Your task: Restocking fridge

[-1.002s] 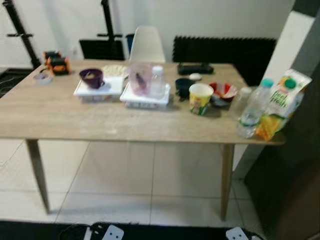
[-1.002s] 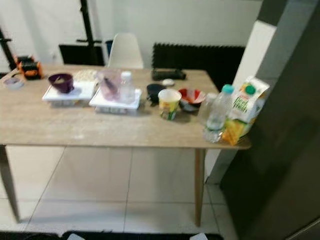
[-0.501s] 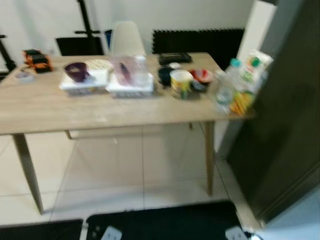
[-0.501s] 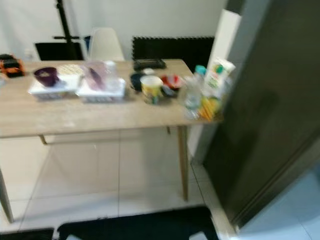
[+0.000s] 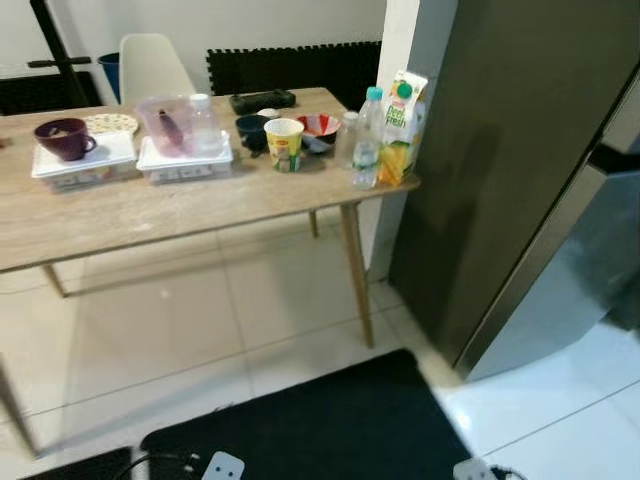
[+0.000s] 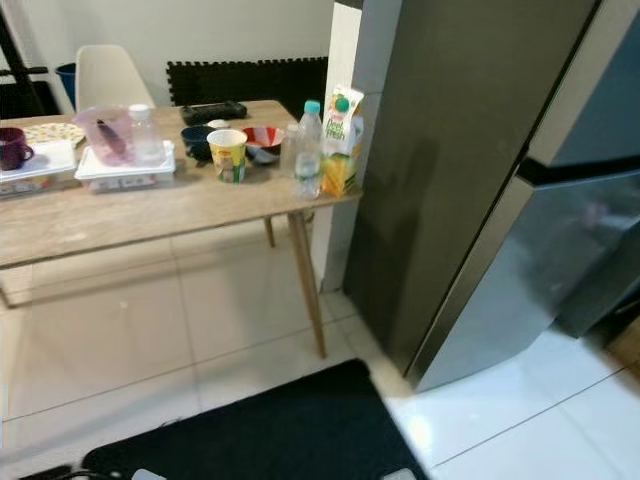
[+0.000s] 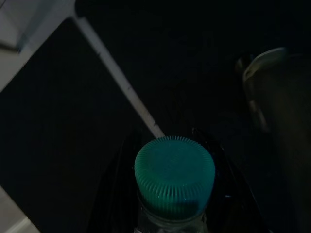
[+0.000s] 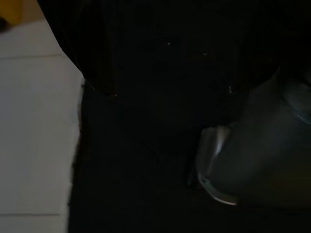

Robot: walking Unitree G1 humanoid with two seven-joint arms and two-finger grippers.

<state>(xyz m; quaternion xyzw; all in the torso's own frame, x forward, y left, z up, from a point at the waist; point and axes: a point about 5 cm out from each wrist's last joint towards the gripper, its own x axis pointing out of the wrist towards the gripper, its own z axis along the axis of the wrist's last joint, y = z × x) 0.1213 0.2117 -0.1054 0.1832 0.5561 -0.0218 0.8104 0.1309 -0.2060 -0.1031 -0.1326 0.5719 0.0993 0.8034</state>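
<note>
The tall dark grey fridge [image 5: 520,150] stands closed on the right, next to the wooden table [image 5: 150,210]. At the table's right end are an orange juice carton [image 5: 402,128] and a clear water bottle [image 5: 367,142] with a green cap. In the dim left wrist view my left gripper [image 7: 167,133] is shut on another clear bottle with a green cap [image 7: 174,182], held low over the black mat. The right wrist view is very dark, with the right arm hanging idle above the mat and white tiles.
On the table also stand a yellow cup [image 5: 284,144], a red bowl [image 5: 319,127], a dark bowl [image 5: 250,130], a white tray [image 5: 185,158] with a pink jug and a bottle, and a purple bowl [image 5: 62,138]. A white chair [image 5: 152,65] stands behind. A black mat [image 5: 320,430] lies at my feet.
The camera has swung right: the table has slid to the left of the picture and the fridge has come into full view. Nothing on the table has moved.
</note>
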